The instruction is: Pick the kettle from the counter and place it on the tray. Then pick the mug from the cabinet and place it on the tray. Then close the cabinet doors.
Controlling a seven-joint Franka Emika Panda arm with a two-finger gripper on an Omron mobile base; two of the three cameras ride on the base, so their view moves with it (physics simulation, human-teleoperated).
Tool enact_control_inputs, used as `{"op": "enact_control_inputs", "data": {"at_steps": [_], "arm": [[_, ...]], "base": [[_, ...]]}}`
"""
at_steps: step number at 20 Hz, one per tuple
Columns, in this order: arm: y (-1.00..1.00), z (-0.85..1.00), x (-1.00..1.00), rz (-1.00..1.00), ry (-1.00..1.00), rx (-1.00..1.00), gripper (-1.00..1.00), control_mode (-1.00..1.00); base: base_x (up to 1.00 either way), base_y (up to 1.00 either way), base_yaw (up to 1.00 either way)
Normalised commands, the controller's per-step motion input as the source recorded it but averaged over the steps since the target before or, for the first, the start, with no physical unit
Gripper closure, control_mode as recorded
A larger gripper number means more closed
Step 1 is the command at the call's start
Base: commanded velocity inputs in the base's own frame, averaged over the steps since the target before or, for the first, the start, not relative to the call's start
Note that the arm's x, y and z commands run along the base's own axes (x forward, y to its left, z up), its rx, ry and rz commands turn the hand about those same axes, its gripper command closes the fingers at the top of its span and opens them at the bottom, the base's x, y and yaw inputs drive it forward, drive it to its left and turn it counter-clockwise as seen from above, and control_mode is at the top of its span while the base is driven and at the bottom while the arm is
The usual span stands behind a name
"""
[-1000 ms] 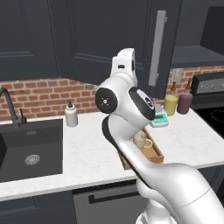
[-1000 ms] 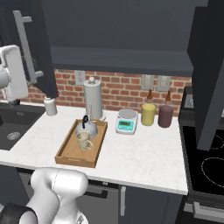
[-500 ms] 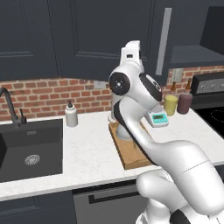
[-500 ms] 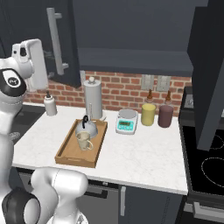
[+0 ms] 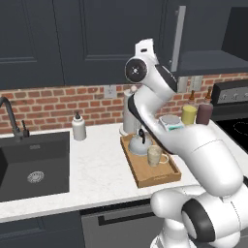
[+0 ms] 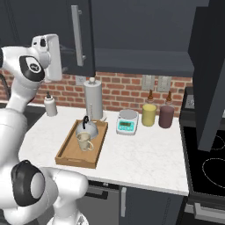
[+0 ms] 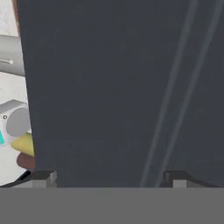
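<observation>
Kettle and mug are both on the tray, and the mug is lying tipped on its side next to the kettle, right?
Not quite. The mug stands upright, its opening facing up, as the right base view shows. The rest holds: it sits beside the kettle and both are on the wooden tray.

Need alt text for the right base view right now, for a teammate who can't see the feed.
On the white counter, a wooden tray holds the kettle and the mug. The white arm rises at left, its hand raised by a dark cabinet door with a silver bar handle. Behind stand a paper-towel cylinder, a scale and two bottles.
</observation>
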Motion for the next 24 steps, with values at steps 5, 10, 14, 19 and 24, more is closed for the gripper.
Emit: {"op": "enact_control_inputs", "data": {"at_steps": [5, 10, 14, 19, 24], "arm": [[-0.22, -0.12, 0.48, 0.06, 0.02, 0.00, -1.00, -1.00], [-0.18, -0.18, 0.42, 0.08, 0.07, 0.00, -1.00, -1.00], [-0.08, -0.23, 0.39, 0.11, 0.10, 0.00, -1.00, -1.00], [-0.01, -0.31, 0.32, 0.16, 0.13, 0.00, -1.00, -1.00], [0.00, -0.40, 0.19, 0.18, 0.11, -0.02, -1.00, -1.00]], "base": [[0.00, 0.00, 0.00], [0.00, 0.00, 0.00], [0.00, 0.00, 0.00], [0.00, 0.00, 0.00], [0.00, 0.00, 0.00]]}}
